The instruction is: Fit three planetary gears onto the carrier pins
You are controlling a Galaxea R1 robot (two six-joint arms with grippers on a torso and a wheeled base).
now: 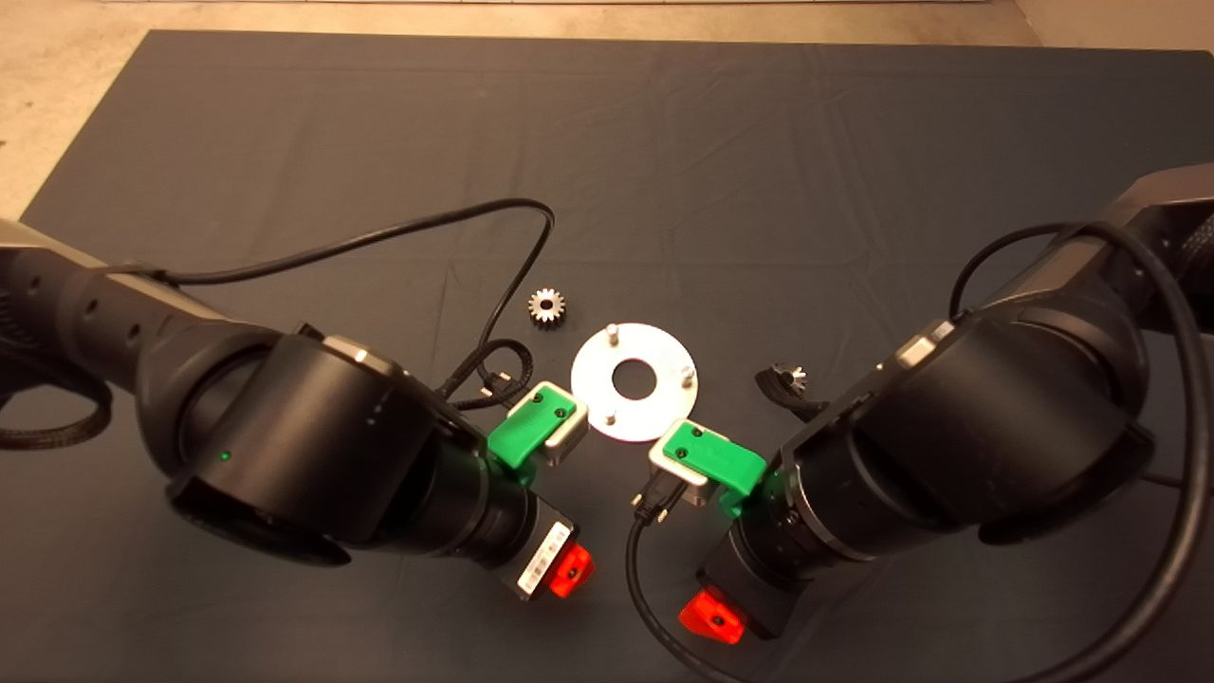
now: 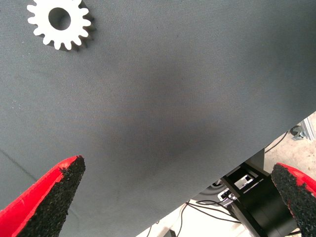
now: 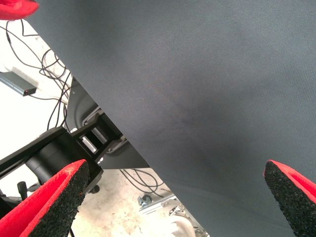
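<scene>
L gripper: fingers spread wide, holding nothing, above bare mat near its front edge. R gripper: likewise wide apart, nothing held.

Carrier disc lies on the mat beyond and between both grippers, 3 pins upright and bare. One planetary gear flat on the mat, beyond L gripper, just beside the disc, not touching. Second gear beyond R gripper, partly hidden by a cable. Third gear on the mat, seen only in the left wrist view.

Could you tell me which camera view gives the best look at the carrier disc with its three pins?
The head view: the carrier disc lies fully visible on the mat between the two arms, all three pins bare. The left wrist view shows only a gear, mat and floor; the right wrist view shows only mat and floor.
</scene>
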